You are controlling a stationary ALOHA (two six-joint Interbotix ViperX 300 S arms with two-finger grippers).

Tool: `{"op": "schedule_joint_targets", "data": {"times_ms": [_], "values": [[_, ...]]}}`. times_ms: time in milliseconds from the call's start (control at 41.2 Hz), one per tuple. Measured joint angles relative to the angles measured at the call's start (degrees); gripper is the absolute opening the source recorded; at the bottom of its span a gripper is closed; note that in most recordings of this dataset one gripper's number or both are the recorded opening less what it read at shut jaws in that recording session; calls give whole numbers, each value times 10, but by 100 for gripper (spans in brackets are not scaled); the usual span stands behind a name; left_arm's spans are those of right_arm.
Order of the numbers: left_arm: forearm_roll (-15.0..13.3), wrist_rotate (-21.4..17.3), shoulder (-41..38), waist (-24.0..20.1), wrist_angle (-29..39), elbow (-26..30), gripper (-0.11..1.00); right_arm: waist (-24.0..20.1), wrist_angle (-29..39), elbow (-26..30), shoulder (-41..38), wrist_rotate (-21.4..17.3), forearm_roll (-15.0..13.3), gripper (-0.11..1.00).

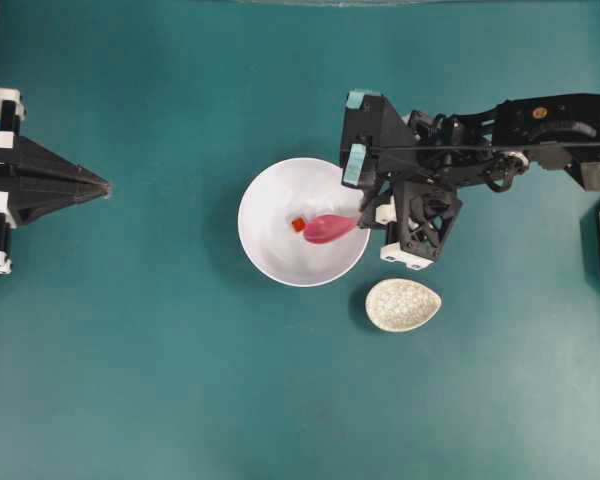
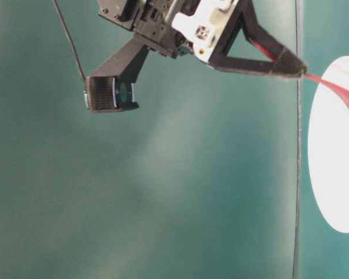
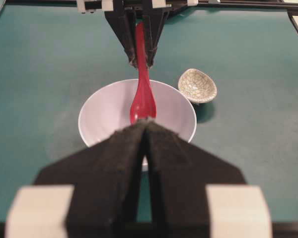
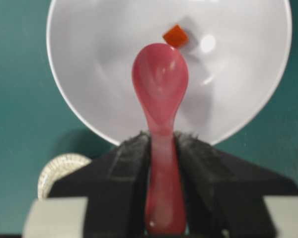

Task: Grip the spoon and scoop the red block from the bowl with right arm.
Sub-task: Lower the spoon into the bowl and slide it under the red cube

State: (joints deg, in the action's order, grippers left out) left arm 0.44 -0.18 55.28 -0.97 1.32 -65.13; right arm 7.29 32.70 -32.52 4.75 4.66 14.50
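The spoon [image 4: 160, 99] is clamped by its handle between the closed fingers of the right gripper [image 4: 161, 144], its scoop held out inside the bowl [image 1: 270, 250]. The block [image 4: 175, 35] lies on the bowl's floor just past the scoop's tip and slightly off the spoon's long axis, toward the side away from the dish [image 1: 403, 304]. Contact between tip and block cannot be told. A short push along the axis, nudged sideways, is judged necessary. The left gripper [image 1: 102, 186] sits pressed shut and empty, well apart from the bowl.
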Motion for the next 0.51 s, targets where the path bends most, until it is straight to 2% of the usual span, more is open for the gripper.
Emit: {"op": "schedule_joint_targets", "data": {"times_ms": [509], "values": [[0,0,-1,0,-1,0,0,0,-18,-5,-25,0,-5,25]]}}
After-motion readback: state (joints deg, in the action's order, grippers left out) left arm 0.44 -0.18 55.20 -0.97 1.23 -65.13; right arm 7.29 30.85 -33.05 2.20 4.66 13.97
